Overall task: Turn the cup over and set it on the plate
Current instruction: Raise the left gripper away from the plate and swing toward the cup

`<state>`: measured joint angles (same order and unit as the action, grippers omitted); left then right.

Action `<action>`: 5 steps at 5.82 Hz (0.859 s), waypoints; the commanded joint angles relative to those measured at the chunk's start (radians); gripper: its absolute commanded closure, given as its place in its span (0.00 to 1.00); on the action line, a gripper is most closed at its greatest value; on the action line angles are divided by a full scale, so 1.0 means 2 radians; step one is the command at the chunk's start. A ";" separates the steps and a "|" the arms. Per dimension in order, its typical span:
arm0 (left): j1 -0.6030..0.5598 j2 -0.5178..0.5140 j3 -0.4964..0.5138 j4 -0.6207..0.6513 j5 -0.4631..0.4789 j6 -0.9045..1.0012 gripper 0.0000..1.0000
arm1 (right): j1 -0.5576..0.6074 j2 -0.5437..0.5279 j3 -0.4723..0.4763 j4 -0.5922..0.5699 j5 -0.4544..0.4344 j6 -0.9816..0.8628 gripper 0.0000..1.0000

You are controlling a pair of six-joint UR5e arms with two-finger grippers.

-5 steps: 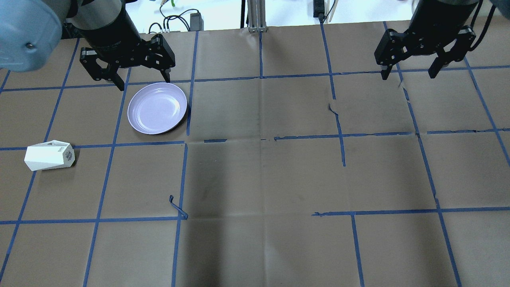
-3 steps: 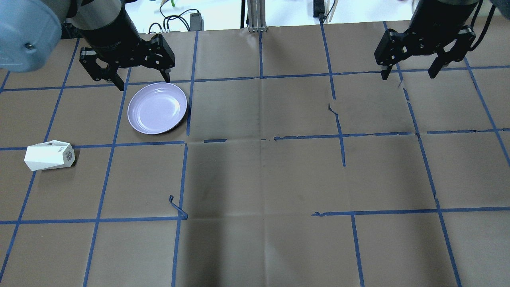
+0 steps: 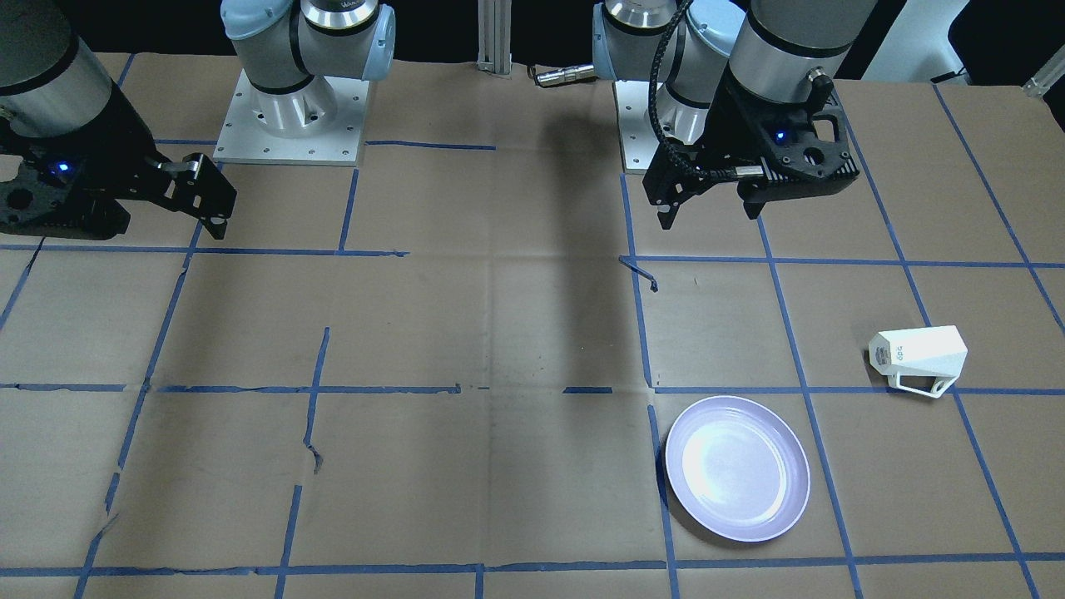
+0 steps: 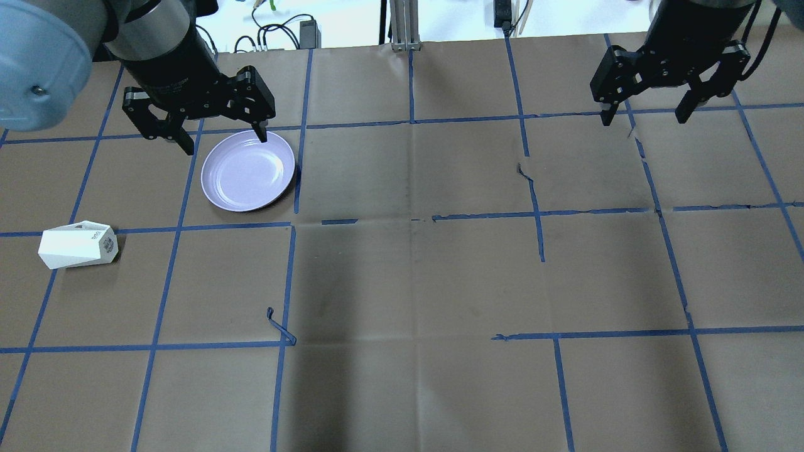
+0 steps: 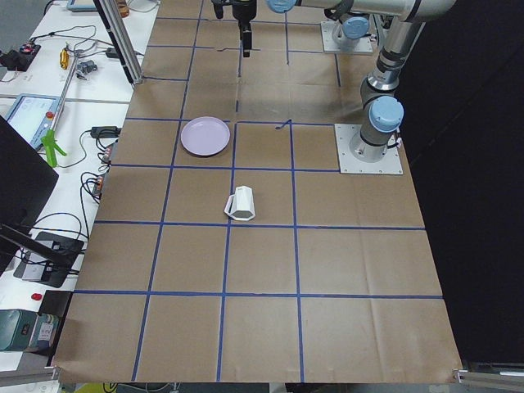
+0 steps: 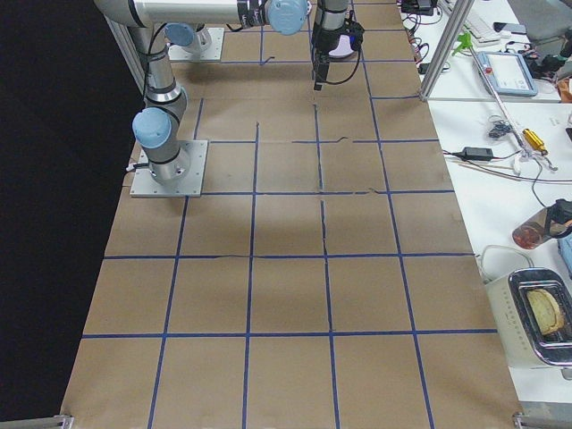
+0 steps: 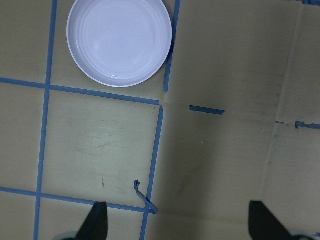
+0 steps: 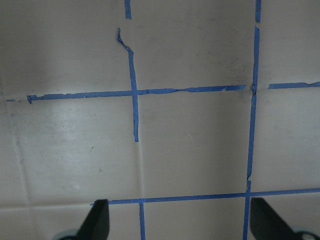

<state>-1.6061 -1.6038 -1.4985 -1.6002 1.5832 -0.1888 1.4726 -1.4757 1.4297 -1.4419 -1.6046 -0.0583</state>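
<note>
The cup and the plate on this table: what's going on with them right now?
Nothing is being handled yet. The cup lies on its side on the table, apart from the plate, which sits empty. The left gripper hangs above the table with jaws open and empty; the right gripper hangs open over the table's other side.

Print (image 4: 96,235) on cup (image 4: 72,245) illegibly small

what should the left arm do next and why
Probably swing the open left gripper toward the robot's own left, to above the small white faceted cup. That cup lies on its side, untouched, apart from the empty round lavender plate, while the gripper hangs raised nearer the plate, holding nothing.
</note>
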 commanded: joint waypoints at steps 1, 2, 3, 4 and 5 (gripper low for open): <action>0.061 -0.006 0.012 0.000 -0.002 0.072 0.01 | 0.000 0.000 0.000 0.000 0.000 0.000 0.00; 0.148 -0.013 0.016 0.001 -0.006 0.147 0.01 | 0.000 0.000 0.000 0.000 0.000 0.000 0.00; 0.237 -0.026 0.020 0.002 -0.022 0.268 0.01 | 0.000 0.000 0.000 0.000 0.000 0.000 0.00; 0.314 -0.045 0.032 0.002 -0.022 0.391 0.01 | 0.000 0.000 0.000 0.000 0.000 0.000 0.00; 0.381 -0.076 0.053 0.002 -0.020 0.493 0.01 | 0.000 0.000 0.000 0.000 0.000 0.000 0.00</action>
<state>-0.9798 -1.7041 -1.4265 -1.5966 1.5421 0.5909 1.4727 -1.4757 1.4297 -1.4419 -1.6045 -0.0583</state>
